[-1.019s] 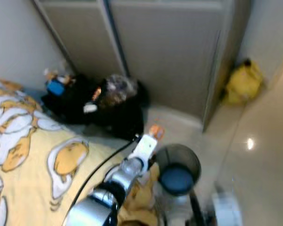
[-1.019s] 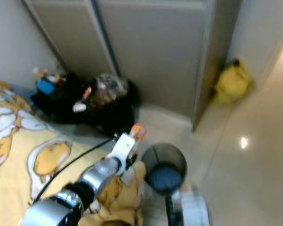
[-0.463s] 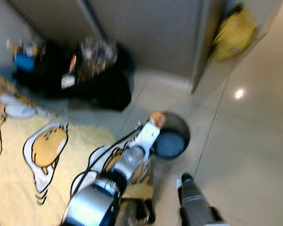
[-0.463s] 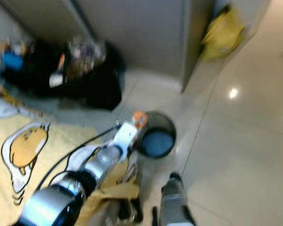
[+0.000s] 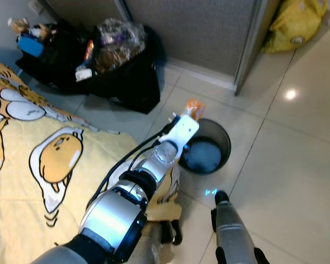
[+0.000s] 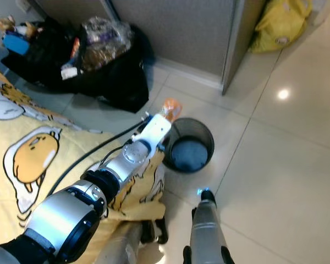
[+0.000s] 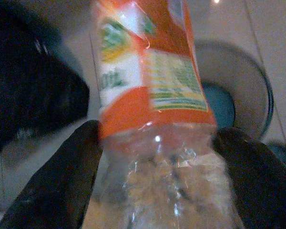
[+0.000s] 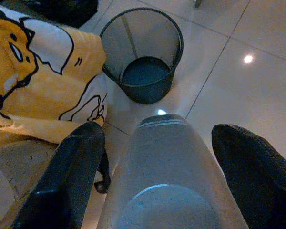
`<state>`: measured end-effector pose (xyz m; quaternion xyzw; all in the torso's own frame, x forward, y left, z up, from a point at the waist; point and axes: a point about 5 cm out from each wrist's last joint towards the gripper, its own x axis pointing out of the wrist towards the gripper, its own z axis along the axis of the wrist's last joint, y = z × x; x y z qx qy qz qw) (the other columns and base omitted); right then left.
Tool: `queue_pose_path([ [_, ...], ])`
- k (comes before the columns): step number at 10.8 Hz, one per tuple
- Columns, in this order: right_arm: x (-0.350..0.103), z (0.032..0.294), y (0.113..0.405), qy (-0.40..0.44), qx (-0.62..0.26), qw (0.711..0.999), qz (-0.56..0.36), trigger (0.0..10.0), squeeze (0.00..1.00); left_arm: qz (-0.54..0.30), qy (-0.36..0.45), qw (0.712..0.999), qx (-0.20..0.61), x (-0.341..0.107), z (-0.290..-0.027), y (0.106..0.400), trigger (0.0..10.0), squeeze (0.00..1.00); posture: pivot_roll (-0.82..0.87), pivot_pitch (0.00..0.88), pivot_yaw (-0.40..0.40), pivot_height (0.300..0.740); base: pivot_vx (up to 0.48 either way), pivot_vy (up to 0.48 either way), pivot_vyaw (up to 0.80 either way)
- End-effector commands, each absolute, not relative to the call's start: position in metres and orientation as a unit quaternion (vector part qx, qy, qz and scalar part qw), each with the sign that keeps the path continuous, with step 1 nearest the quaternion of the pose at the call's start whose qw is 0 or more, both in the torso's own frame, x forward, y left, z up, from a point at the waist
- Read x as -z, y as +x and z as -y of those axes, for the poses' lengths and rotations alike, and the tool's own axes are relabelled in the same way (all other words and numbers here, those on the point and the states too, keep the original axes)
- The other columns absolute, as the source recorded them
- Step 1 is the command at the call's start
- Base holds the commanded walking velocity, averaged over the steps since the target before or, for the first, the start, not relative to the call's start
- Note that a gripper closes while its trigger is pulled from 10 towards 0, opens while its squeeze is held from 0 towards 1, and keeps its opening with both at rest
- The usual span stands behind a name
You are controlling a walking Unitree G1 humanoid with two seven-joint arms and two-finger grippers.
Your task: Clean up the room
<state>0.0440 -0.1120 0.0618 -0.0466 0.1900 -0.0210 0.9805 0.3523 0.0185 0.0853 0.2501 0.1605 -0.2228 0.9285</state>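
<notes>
Orange-labelled plastic bottle [image 7: 150,81] clamped in left gripper [image 7: 155,157], wire-mesh bin [image 5: 208,146] just beyond and below fingertips. Right gripper [image 8: 157,157] grips grey cylinder [image 8: 164,167], bin ahead.

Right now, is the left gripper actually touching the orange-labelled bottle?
Touching. In the left wrist view the left gripper has a black finger pressed against each side of the orange-labelled bottle, with no gap showing.

Both eye views look down from the head at the floor, and each wrist view looks close along its fingers toward the same bin [image 5: 206,147].
</notes>
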Motion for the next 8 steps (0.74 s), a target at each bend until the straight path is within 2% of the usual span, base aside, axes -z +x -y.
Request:
queue_pose_path([
  [1,-0.069,0.08,0.043,0.007,-0.008,0.981,-0.195,10.0,0.0,-0.204,0.204,0.909,0.301,-0.073,0.048,0.314,10.0,1.0,-0.44,0.423,0.285,0.74,0.0,0.0,0.0],
  [2,-0.068,0.081,0.042,0.007,-0.009,0.98,-0.197,10.0,0.0,-0.203,0.179,0.907,0.322,-0.073,0.056,0.308,10.0,1.0,-0.44,0.426,0.282,0.74,0.0,0.0,0.0],
  [3,-0.068,0.079,0.04,0.005,-0.016,0.979,-0.201,10.0,0.0,-0.165,0.13,0.91,0.358,-0.09,0.076,0.305,10.0,1.0,-0.45,0.431,0.276,0.74,0.0,0.0,0.0],
  [5,-0.066,0.08,0.045,0.004,-0.016,0.98,-0.198,10.0,0.0,-0.134,0.092,0.911,0.378,-0.108,0.085,0.309,10.0,1.0,-0.43,0.414,0.278,0.74,0.0,0.0,0.0],
  [6,-0.064,0.085,0.056,0.002,-0.012,0.983,-0.183,10.0,0.0,-0.125,0.065,0.916,0.376,-0.109,0.067,0.321,10.0,0.0,-0.41,0.365,0.282,0.74,0.0,0.0,0.0],
  [7,-0.061,0.092,0.067,0.003,-0.006,0.985,-0.172,10.0,0.0,-0.13,0.042,0.917,0.375,-0.102,0.051,0.325,10.0,0.0,-0.38,0.316,0.282,0.74,0.0,0.0,0.0],
  [8,-0.058,0.106,0.09,-0.001,-0.005,0.989,-0.147,10.0,0.0,-0.119,0.026,0.925,0.36,-0.091,0.016,0.333,10.0,0.0,-0.32,0.227,0.266,0.74,0.0,0.0,0.0],
])
